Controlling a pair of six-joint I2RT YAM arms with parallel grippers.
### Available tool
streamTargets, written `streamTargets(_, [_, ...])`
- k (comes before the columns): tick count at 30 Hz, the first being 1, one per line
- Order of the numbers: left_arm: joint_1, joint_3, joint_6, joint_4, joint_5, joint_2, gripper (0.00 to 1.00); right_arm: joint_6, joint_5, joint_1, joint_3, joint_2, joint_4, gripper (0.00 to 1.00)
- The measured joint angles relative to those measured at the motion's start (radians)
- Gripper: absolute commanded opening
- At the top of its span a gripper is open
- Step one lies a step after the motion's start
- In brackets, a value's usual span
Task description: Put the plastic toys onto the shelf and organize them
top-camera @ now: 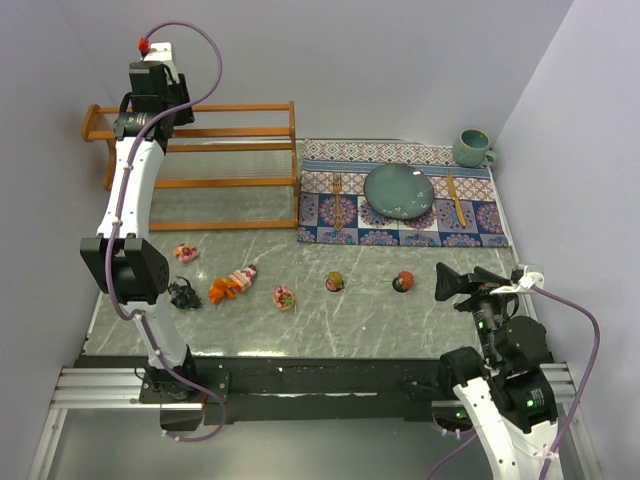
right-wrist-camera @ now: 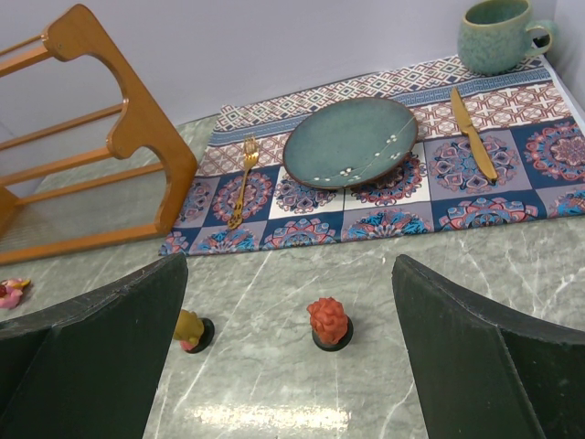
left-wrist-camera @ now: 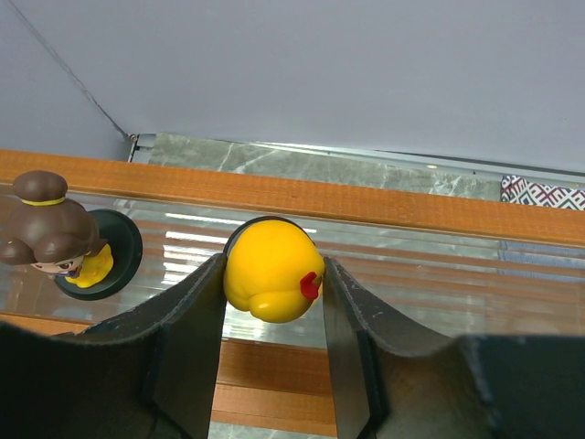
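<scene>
From above, finds the left gripper (top-camera: 152, 95) at the far-left corner of the desk (top-camera: 330, 325), over the top of the shelf (top-camera: 235, 145), fingers hidden under the wrist. Counts a loose row of toys across the near half of the desk: pink toy (top-camera: 186, 252), dark toy (top-camera: 184, 294), orange toy (top-camera: 218, 290), pink doll (top-camera: 242, 278), round toy (top-camera: 284, 296), yellowish toy (top-camera: 335, 282), red toy (top-camera: 403, 281). Places the right gripper (top-camera: 452, 285) towards the near-right corner, just right of the red toy and apart from it. From the left wrist, shows the left gripper (left-wrist-camera: 273, 267) pinching a yellow toy (left-wrist-camera: 270, 279) over a slatted tier of the shelf (left-wrist-camera: 366, 197); cannot tell whether its base touches the slats. Shows a brown-haired doll (left-wrist-camera: 50, 238) standing on that tier to its left. From the right wrist, shows the right gripper (right-wrist-camera: 291, 274) spread wide and holding nothing, the red toy (right-wrist-camera: 329, 322) on the desk between the fingers, the yellowish toy (right-wrist-camera: 189, 329) by the left finger, the shelf (right-wrist-camera: 137, 137) far left, and a placemat (right-wrist-camera: 384, 197) along the far edge.
</scene>
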Motion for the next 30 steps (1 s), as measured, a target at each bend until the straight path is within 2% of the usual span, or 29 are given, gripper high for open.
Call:
streamTargets(17, [0.000,0.006,0.003,-0.013,-0.004,0.000,0.48,0.000,0.000,0.000,0.000,0.000,0.000,1.00])
streamTargets(22, [0.000,0.006,0.006,-0.015,-0.012,0.000,0.56,0.000,0.000,0.000,0.000,0.000,0.000,1.00])
streamTargets(23, [0.000,0.006,0.007,-0.018,-0.013,0.000,0.61,0.000,0.000,0.000,0.000,0.000,0.000,1.00])
streamTargets(26, [0.000,0.006,0.009,-0.023,-0.013,0.000,0.67,0.000,0.000,0.000,0.000,0.000,0.000,1.00])
streamTargets(30, [0.000,0.006,0.008,-0.030,-0.014,0.000,0.72,0.000,0.000,0.000,0.000,0.000,0.000,1.00])
